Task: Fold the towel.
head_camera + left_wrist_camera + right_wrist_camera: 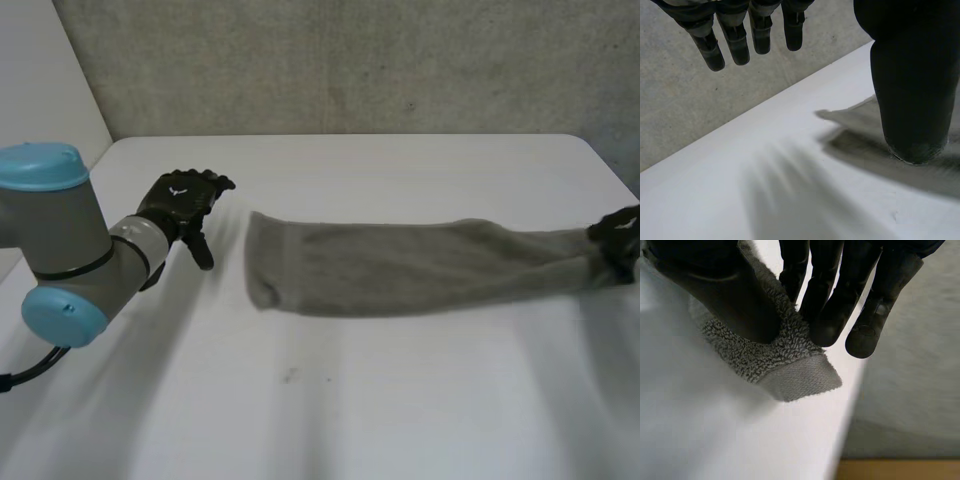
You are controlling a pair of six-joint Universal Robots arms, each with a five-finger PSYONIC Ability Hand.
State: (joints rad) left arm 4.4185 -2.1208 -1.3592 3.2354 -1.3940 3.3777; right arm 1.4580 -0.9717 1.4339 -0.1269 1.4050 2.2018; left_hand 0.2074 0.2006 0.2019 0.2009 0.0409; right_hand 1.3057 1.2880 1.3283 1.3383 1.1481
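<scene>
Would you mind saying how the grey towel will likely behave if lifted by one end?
Probably floppy: the towel lies in a soft, rumpled band, so it would likely drape. Its looped pile, pinched by the right hand, probably resists slipping.

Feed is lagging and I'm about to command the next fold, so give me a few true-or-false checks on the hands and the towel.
1. The right hand pinches one end of the grey towel. True.
2. The left hand grips the towel's other end. False: its fingers are straight and it sits beside that end, holding nothing.
3. The towel is folded into a compact square. False: it lies stretched out as a long strip across the white table.
4. The pinched end is close to the table's edge. True.
</scene>
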